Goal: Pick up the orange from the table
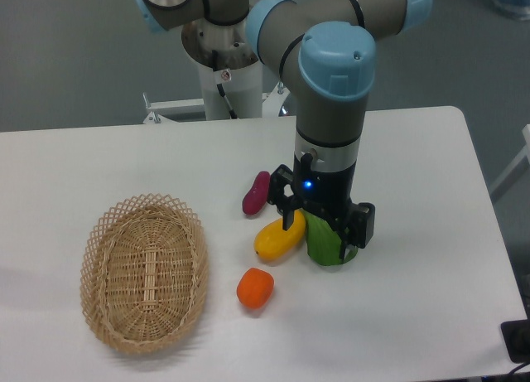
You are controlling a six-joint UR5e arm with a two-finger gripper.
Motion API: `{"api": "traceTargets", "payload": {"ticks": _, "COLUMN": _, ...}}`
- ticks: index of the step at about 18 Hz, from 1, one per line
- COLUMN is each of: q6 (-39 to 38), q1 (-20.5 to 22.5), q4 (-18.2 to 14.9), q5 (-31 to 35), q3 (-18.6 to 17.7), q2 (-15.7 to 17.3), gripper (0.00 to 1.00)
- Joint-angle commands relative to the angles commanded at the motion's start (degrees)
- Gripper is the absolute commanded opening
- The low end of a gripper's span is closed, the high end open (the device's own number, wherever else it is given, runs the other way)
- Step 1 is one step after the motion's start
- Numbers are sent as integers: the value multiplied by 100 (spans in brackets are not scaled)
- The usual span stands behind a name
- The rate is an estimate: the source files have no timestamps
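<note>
The orange [255,288] is a small, glossy orange-red fruit lying on the white table [397,316], right of the basket. My gripper [325,226] hangs up and to the right of it, well above the table and not touching it. Its two black fingers [288,215] are spread wide and the gripper is open. They hang high above a green vegetable [325,243] that lies partly hidden under the wrist. A yellow mango-like fruit [279,239] lies just left of the gripper, between it and the orange.
A woven wicker basket [143,270] sits at the front left of the table. A dark pink elongated vegetable [256,193] lies behind the yellow fruit. The arm's base stands at the table's back edge.
</note>
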Motion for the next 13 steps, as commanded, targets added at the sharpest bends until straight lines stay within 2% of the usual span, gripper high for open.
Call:
{"api": "traceTargets", "payload": {"ticks": 2, "q6": 9, "q1": -9, "q4": 0, "q5": -17, "q3": -114, "q2": 26, "gripper": 100}}
{"api": "traceTargets", "payload": {"ticks": 8, "q6": -26, "q1": -17, "q4": 0, "q5": -44, "q3": -158, "q2": -9, "gripper": 100}}
{"api": "traceTargets", "payload": {"ticks": 13, "q6": -613, "q1": -79, "q4": 158, "q5": -18, "q3": -412, "q2": -70, "gripper": 100}}
